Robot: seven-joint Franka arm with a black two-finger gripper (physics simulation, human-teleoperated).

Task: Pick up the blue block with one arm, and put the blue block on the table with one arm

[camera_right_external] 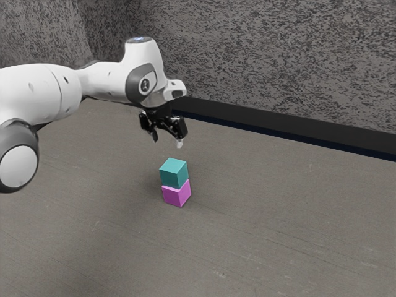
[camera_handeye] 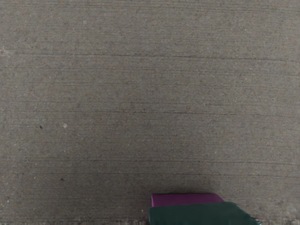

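Black pincer [camera_right_external: 167, 139] — released, spread wide — hangs abv & apart from blue-green blk [camera_right_external: 174, 174] on pink blk [camera_right_external: 177, 195].

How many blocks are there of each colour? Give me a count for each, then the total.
Teal-blue block: 1
Pink-purple block: 1
Total: 2 blocks
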